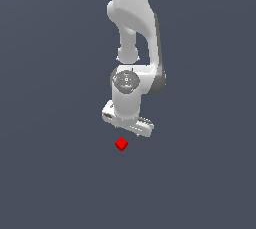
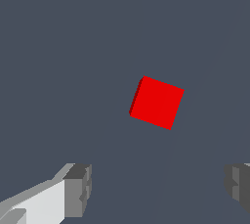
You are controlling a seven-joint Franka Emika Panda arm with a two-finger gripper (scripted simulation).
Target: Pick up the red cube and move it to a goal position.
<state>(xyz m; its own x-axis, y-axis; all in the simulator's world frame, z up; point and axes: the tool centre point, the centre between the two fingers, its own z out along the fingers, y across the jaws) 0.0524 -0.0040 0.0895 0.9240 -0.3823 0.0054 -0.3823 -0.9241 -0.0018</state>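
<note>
Two fingertips (image 2: 78,189) are seen spread wide apart in the wrist view, nothing held between them, so the gripper (image 2: 156,191) is clearly parted and empty. Relative to the red cube (image 2: 156,102), the gripper is parked just beside and above it rather than around it; in the exterior view the gripper (image 1: 128,123) is seen hanging close over the cube (image 1: 121,144), not touching.

The cube is sat on the plain dark floor (image 1: 50,173), turned at a bit of an angle to the fingers. No goal marker can be made out in either view.

For the step in hand, which looks like the approach before the grab, the cube probably needs to be centred in the gap first. The wrist could be twisted a little so flat faces are met instead of corners. Then a straight drop should be made, otherwise the tiny thing could get nudged away.
</note>
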